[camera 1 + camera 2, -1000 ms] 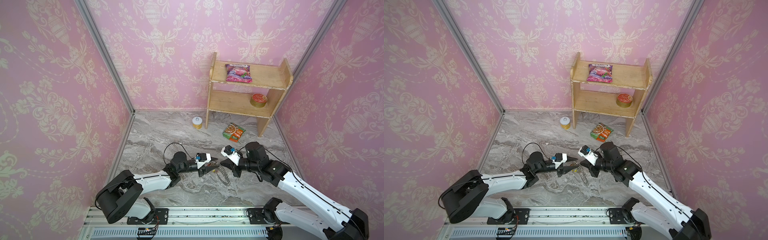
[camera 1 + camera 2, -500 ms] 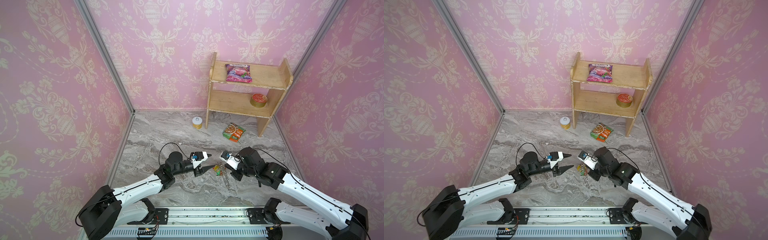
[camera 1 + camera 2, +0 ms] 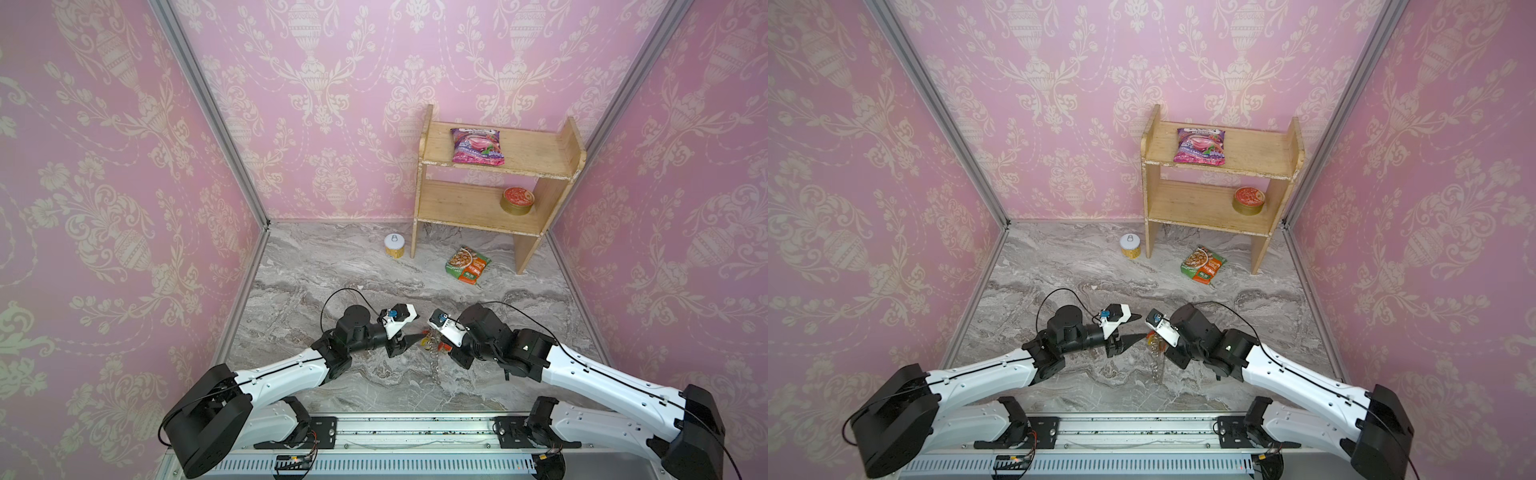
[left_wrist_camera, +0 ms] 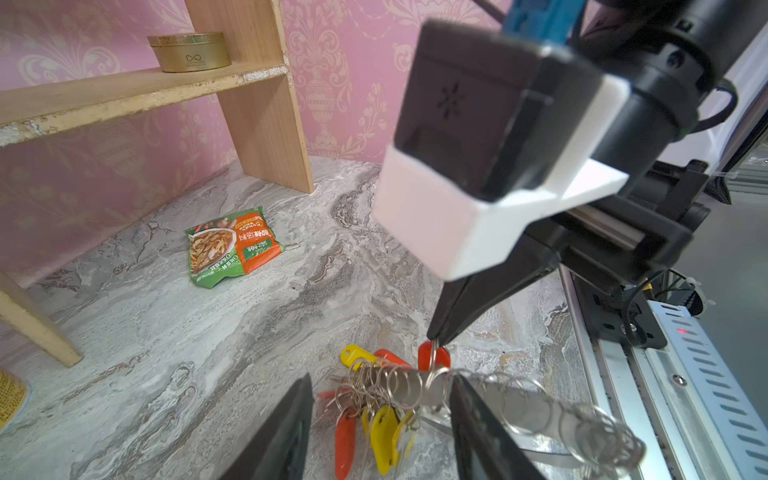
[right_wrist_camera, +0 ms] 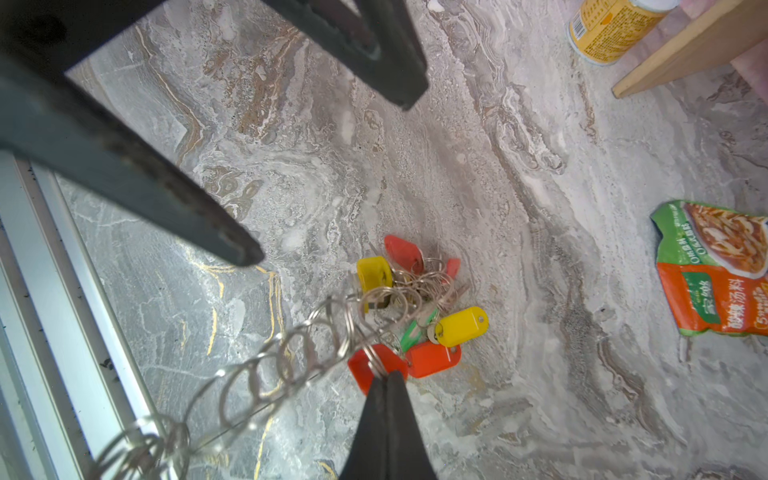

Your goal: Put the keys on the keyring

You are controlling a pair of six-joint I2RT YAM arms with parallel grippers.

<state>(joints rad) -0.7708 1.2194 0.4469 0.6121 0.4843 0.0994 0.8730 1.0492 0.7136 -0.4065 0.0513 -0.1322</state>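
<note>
Left gripper (image 4: 380,380) half open, grips nothing, near keyring (image 5: 286,357). Keys (image 5: 417,309) hang bunched from it over mid-desk (image 3: 374,266), near front edge. Right gripper (image 5: 384,380) pinched shut on keyring. We judge keyring light, floppy, slippery: pinch single ring.

a second ago the left gripper (image 3: 1138,327) was pushed right up against the right gripper (image 5: 384,377), hiding the keys (image 5: 419,316) between them. it then drew back to the left, opening a clear gap, and has now come in again, its tips just beside the bunch. in both top views its shoulder block sits further left and lower than a second ago. the right gripper has slid a little toward the rail and to the left, and the keyring (image 5: 270,370) and the bunch have shifted with it.
</note>
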